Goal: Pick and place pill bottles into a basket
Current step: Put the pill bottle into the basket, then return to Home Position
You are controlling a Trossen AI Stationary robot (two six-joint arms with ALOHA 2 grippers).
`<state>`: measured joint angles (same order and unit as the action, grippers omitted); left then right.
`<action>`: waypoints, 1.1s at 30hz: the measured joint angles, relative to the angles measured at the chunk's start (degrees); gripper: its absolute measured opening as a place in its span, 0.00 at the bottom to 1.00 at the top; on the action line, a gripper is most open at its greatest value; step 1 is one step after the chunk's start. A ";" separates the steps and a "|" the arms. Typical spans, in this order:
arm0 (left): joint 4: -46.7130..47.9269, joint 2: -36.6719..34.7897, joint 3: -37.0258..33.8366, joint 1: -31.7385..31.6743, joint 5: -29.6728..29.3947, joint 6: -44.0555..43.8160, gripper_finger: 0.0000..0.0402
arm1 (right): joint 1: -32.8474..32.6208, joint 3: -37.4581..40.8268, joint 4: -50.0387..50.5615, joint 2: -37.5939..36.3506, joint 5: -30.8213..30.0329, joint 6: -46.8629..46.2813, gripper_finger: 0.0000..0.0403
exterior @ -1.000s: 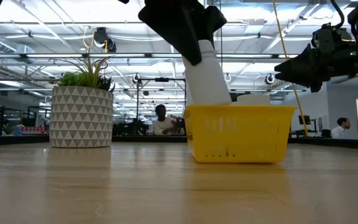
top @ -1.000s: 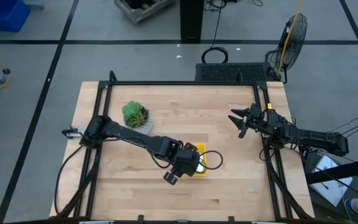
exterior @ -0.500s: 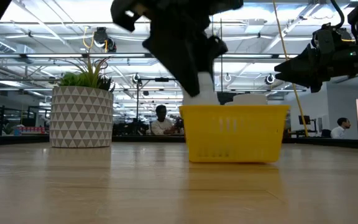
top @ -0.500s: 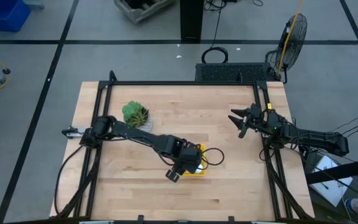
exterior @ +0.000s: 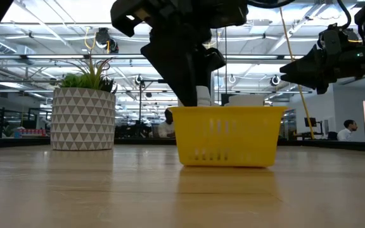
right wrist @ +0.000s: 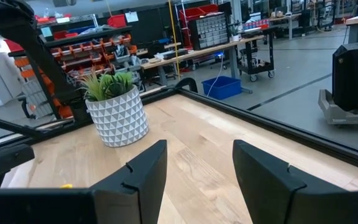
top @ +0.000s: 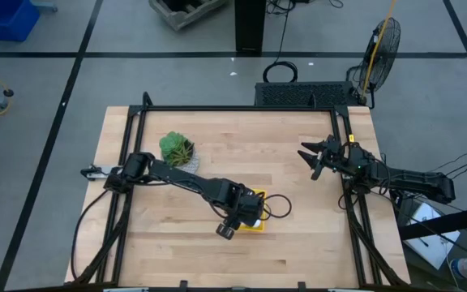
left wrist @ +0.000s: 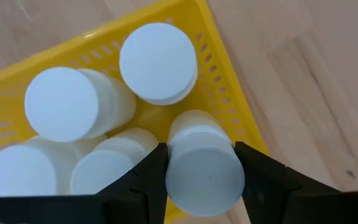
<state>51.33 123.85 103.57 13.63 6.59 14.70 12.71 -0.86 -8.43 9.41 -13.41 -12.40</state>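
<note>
The yellow basket point(top: 259, 195) stands on the wooden table a little right of its middle; it also shows in the low view point(exterior: 227, 136) and the left wrist view point(left wrist: 222, 68). Several white pill bottles stand upright in it, such as these two point(left wrist: 158, 62) point(left wrist: 64, 102). My left gripper point(left wrist: 199, 149) is right above the basket point(top: 246, 212), shut on one more pill bottle point(left wrist: 204, 177) at the basket's corner. My right gripper point(top: 313, 158) hangs open and empty above the table's right side. My left gripper pinches the pill bottle by its two opposite side walls point(left wrist: 174, 167) between its two fingers. The fingers come from above, pointing down. The bottle stands about upright inside the basket's corner, only its top point(exterior: 203, 98) showing over the rim; whether its bottom rests on the basket floor is hidden.
A green plant in a white patterned pot point(top: 177, 150) stands at the table's far left; it also shows in the low view point(exterior: 84, 117). A black frame point(top: 233, 108) runs along the table's edges. Bare wood lies in front of the basket.
My left gripper has gone down with the pill bottle, from above the basket's rim into the basket. The basket has slid a little toward the table's left edge. My right arm has kept still.
</note>
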 joint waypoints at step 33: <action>-5.74 -20.69 0.00 5.71 -5.66 -7.73 0.82 | 0.00 0.02 -0.25 0.26 -0.03 0.00 0.44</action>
<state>45.59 103.17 103.57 19.34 0.93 6.98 12.71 -0.85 -8.68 9.67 -13.43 -12.40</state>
